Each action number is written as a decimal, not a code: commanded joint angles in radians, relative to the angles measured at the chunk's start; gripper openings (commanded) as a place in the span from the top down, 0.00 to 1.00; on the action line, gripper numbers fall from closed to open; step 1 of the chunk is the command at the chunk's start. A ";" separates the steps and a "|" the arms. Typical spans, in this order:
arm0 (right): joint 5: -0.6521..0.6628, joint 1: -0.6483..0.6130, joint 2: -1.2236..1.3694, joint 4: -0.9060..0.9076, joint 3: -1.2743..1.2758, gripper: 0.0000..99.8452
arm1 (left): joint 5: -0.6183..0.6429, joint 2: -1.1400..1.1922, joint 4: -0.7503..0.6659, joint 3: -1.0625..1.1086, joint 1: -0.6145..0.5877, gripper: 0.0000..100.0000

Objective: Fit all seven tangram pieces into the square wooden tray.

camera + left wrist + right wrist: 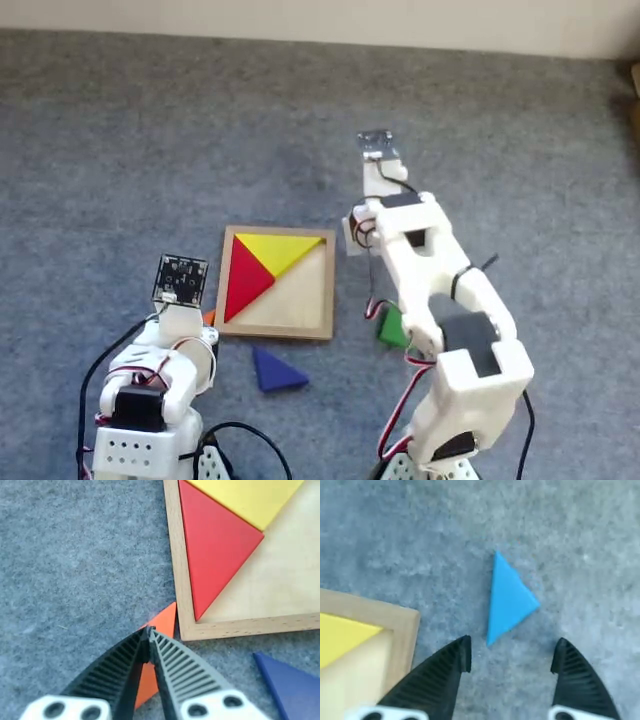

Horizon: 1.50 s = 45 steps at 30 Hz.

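Grey carpet [120, 150]: covers the whole work surface, and every piece lies flat on it or in the tray.
Wooden tray [280, 331]: sits square in the middle between the two arms, and most of its floor is bare.
Yellow triangle [280, 250]: it's in the tray, long edge along the far rim.
Red triangle [245, 285]: it's in too, long edge along the left rim, touching the yellow one.
Dark blue triangle [275, 370]: out on the carpet, just near of the tray.
Green piece [390, 325]: right of the tray, partly hidden under the right arm.
Light blue triangle [509, 600]: on the carpet off the tray's far right corner.
Orange piece [167, 620]: tucked against the tray's near left corner.
Right gripper [512, 647]: spread wide, tips either side of the light blue triangle's near point, holding nothing.
Left gripper [149, 632]: clenched, tips pressed together directly over the orange piece.
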 commanded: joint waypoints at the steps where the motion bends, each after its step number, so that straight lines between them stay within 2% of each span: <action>1: 0.006 0.010 0.001 -0.027 -0.084 0.74 | 0.009 0.001 0.005 0.021 -0.001 0.99; 13: 0.012 0.010 0.094 -0.027 -0.177 0.74 | 0.009 0.001 0.005 0.021 -0.001 0.99; 18: 0.095 0.010 0.099 -0.028 -0.186 0.74 | 0.009 0.001 0.005 0.021 -0.001 0.99; 24: 0.112 0.010 0.101 -0.102 -0.179 0.74 | 0.009 0.001 0.005 0.021 -0.001 0.99; 27: 0.161 0.008 0.101 -0.108 -0.179 0.74 | 0.009 0.001 0.005 0.021 -0.001 0.99; 31: 0.163 0.008 0.101 -0.104 -0.176 0.74 | 0.009 0.001 0.005 0.021 -0.001 0.99; 37: 0.167 0.010 0.101 -0.104 -0.143 0.84 | 0.009 0.001 0.005 0.021 -0.001 0.99; 45: 0.163 0.010 0.101 -0.099 -0.136 0.85 | 0.009 0.001 0.005 0.021 -0.001 0.99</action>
